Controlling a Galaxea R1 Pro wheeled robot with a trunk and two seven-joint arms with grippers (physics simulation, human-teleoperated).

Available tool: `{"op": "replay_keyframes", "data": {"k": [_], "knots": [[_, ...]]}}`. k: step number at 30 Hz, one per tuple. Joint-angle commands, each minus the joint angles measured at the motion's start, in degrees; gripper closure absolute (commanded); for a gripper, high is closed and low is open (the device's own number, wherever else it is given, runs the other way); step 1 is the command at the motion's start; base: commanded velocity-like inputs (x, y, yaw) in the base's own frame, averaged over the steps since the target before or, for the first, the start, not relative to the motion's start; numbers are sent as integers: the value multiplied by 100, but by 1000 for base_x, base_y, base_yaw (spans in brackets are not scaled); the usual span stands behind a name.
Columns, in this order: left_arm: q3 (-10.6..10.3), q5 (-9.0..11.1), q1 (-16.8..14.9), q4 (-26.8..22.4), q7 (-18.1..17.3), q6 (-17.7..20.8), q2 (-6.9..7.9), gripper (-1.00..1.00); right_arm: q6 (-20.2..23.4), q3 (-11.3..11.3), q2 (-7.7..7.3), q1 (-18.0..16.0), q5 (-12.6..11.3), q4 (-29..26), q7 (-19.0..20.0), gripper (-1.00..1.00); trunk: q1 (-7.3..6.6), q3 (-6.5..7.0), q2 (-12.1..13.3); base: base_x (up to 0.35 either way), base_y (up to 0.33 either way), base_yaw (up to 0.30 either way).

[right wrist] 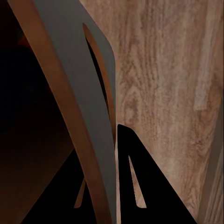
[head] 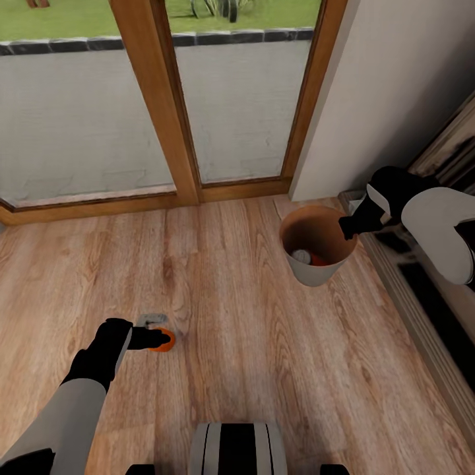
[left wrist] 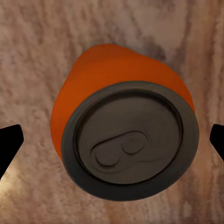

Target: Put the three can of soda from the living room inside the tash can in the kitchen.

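One can of soda [head: 165, 340] stands upright on the wood floor [head: 264, 389]; in the left wrist view its top sits centred between the wide-spread fingers of the left gripper [head: 153, 338], which grips nothing yet. The pick-up seems in hand: next, close on the can and lift. Off to the right, the tash can [head: 316, 272] already holds cans, and the right gripper [right wrist: 100, 196] pinches its rim between closed fingers.

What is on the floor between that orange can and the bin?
Nothing: in the head view only bare wood floor stretches from the soda can under the left end effector to the trash can.
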Motion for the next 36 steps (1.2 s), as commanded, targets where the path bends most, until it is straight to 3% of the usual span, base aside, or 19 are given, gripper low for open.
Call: {"op": "replay_keyframes", "data": {"k": [1,16,23,32,33,36], "knots": [[1,0,1,1,-1,0,0,-100,13,-53,0,-3,-70,0,30,100,-1,1,0,0,0,0],[1,0,5,-5,4,0,-8,-100,13,-52,0,15,-69,0,30,100,-1,1,0,43,0,0],[-3,-5,5,-5,5,6,-43,-100,13,-53,0,18,-69,0,30,100,17,-155,-10,0,0,0],[-4,-9,5,-5,5,6,-67,-100,13,-46,2,27,-69,0,30,100,17,-155,-10,0,0,0],[-4,-10,7,-5,5,5,-67,100,13,-45,3,27,-69,-2,30,100,17,-155,-10,0,0,0],[-8,-16,24,-12,4,-1,-63,100,13,-50,1,27,-69,-1,30,100,17,-155,-10,0,0,0]]}}
